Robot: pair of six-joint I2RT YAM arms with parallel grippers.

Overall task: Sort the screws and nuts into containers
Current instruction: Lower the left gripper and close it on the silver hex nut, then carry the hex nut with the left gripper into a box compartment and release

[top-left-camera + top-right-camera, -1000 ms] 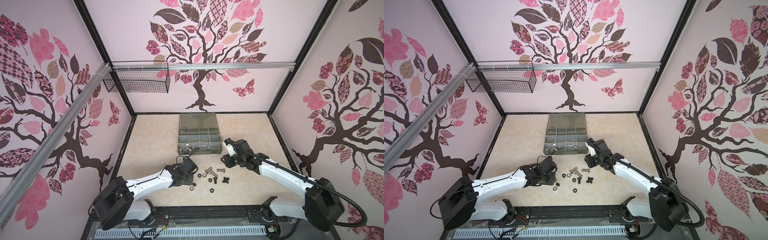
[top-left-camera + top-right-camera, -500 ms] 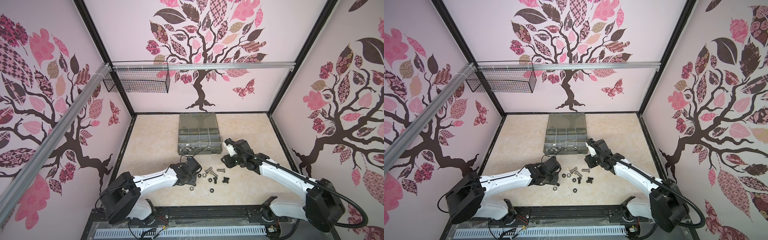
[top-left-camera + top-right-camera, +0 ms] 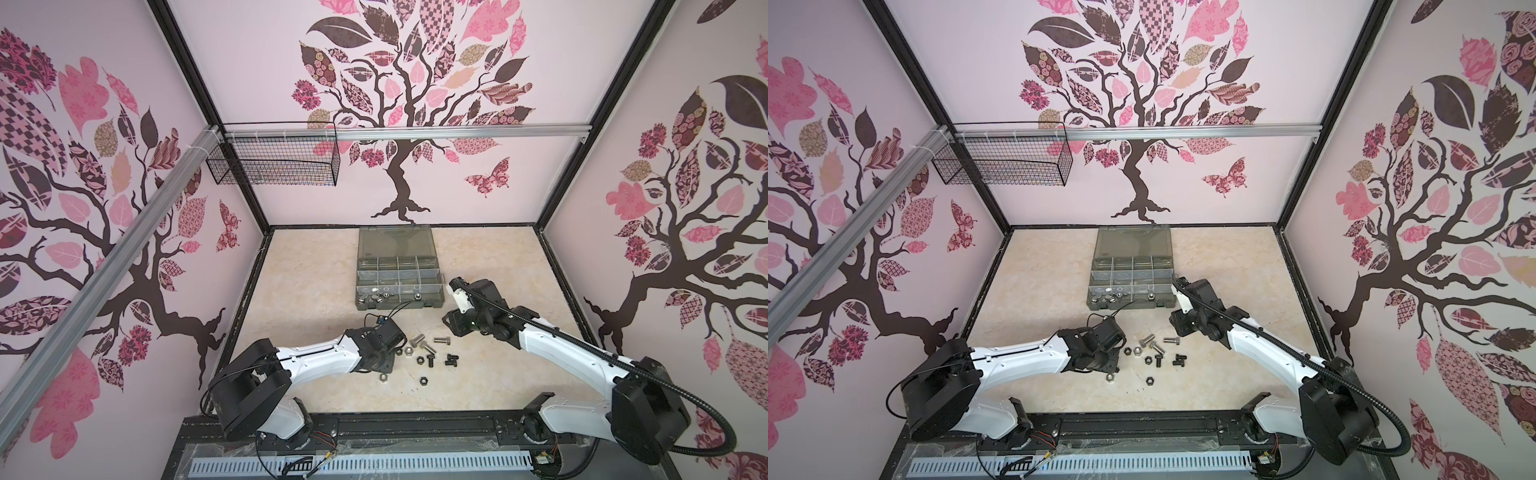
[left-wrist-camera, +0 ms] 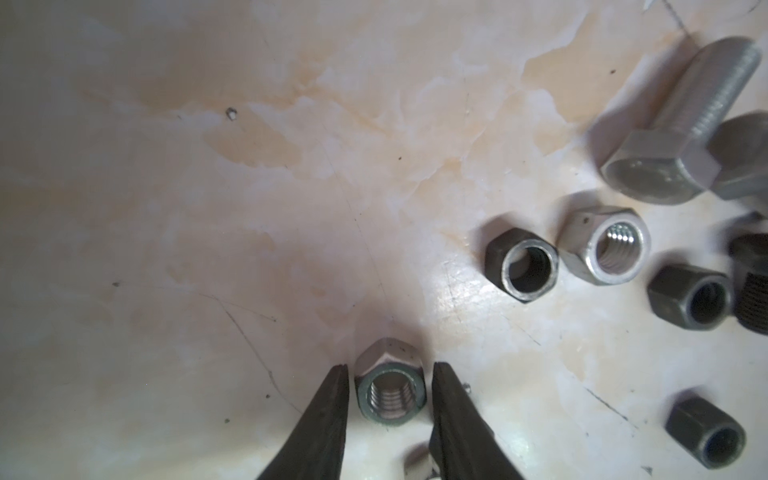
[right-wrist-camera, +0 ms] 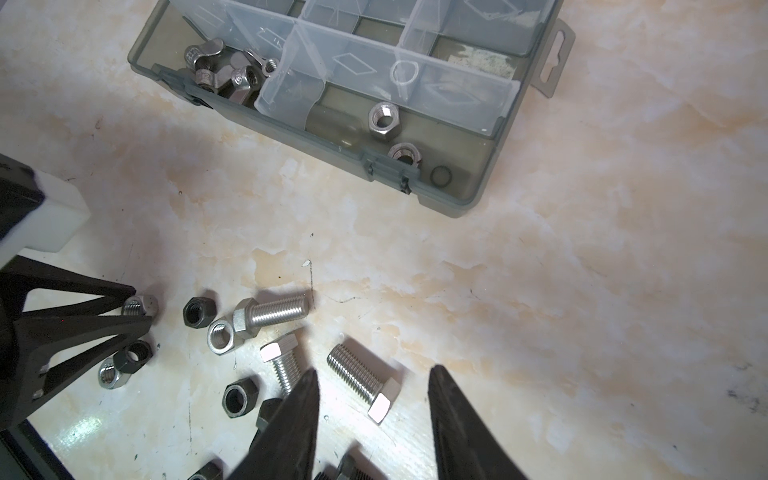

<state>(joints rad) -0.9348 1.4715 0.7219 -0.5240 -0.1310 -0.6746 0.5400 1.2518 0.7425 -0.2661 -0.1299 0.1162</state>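
Observation:
A silver hex nut (image 4: pixel 390 395) lies on the table between the fingers of my left gripper (image 4: pixel 390 368). The jaws stand close on either side of it with thin gaps, so the gripper is open. The same gripper (image 5: pixel 141 306) shows in the right wrist view at the left edge of the loose pile. My right gripper (image 5: pixel 372 370) hangs open over a silver screw (image 5: pixel 361 384) and touches nothing. Black nuts (image 5: pixel 195 311) and more silver screws (image 5: pixel 270 313) lie scattered. In the containers (image 3: pixel 397 282), wing nuts (image 5: pixel 224 75) fill one near compartment and silver hex nuts (image 5: pixel 384 120) another.
The organiser's lid (image 3: pixel 395 241) lies flat open toward the back wall. A black wire mesh basket (image 3: pixel 274 166) hangs on the rail at the back left. Black screws (image 3: pixel 451 359) lie at the right of the pile. Walls enclose the table on three sides.
My left gripper has come down and a little to the right at the pile's left edge and its jaws have narrowed around the silver nut. The right arm has stayed where it was.

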